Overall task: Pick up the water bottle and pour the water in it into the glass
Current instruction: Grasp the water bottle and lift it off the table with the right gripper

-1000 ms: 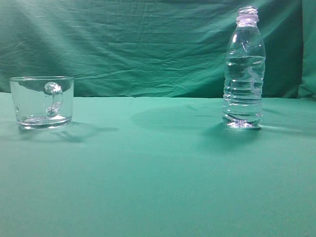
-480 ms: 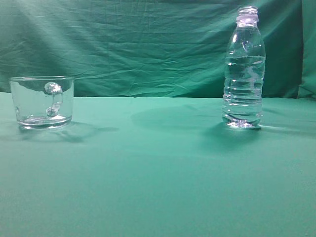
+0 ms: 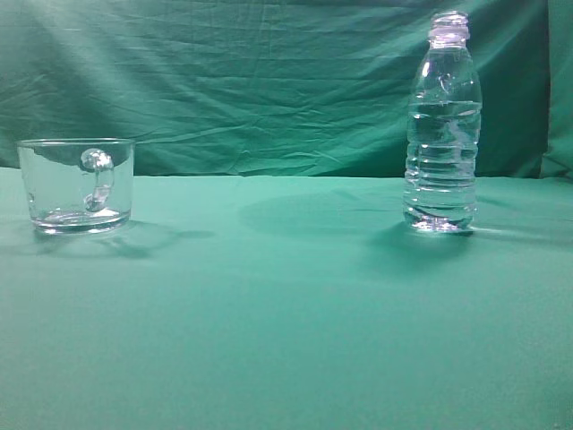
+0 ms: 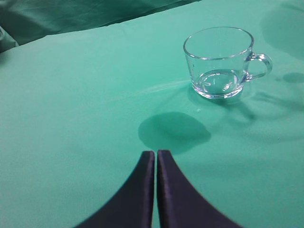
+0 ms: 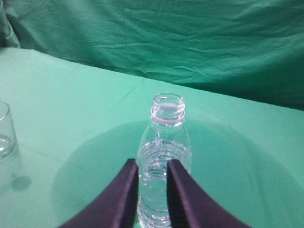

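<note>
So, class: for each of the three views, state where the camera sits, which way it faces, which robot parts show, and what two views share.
Exterior: at table height, facing the backdrop; glass left, water bottle right; no robot parts.
Left wrist: above the green cloth, slanting down at the glass; closed left tool at bottom.
Right wrist: in front of the water bottle, looking down; slightly parted right tool in front.
Shared: all three views show the glass.

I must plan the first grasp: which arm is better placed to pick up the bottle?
Probably the right. Its gripper points straight at the bottle, while the left gripper, shut, faces the glass.
</note>
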Controlling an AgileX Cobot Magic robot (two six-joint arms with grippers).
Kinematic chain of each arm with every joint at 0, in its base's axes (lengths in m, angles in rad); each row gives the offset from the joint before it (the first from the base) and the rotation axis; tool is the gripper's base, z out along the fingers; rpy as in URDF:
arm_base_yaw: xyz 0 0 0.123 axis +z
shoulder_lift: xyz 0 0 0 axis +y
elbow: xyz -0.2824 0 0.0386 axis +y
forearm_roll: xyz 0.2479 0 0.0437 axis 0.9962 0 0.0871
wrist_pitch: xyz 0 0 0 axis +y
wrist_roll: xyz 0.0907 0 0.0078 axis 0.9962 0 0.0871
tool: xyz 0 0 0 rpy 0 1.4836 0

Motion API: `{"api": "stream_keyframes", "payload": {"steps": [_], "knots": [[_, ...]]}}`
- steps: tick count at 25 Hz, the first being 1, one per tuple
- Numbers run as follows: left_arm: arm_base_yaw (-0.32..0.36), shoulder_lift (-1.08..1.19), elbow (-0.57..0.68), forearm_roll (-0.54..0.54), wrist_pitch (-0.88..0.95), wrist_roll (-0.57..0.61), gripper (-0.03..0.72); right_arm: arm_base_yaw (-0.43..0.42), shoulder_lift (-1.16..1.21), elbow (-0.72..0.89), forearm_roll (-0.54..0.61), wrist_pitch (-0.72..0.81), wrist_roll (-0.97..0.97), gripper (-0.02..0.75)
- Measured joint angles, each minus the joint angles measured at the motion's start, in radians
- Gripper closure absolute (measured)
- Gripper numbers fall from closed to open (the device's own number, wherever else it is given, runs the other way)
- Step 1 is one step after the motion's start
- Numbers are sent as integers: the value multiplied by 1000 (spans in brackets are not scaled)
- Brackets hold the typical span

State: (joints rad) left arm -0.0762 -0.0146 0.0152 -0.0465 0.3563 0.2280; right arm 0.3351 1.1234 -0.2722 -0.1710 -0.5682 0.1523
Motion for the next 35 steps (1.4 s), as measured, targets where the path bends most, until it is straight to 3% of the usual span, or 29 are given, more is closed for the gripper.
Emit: {"api": "stream_keyframes", "payload": {"steps": [6,8,16,26,35], "knots": [[0,0,0,0,0,0,688,0,149,-11,0,-59,2,139],[0,0,0,0,0,0,688,0,196,-31,0,-61,2,80],[0,0,0,0,0,0,688,2,385,-132,0,-99,2,95],[0,0,0,0,0,0,688,2,619,-211,59,-287,-2,95],[0,0,0,0,0,0,688,2,761,-293,75,-358,-2,95]]}}
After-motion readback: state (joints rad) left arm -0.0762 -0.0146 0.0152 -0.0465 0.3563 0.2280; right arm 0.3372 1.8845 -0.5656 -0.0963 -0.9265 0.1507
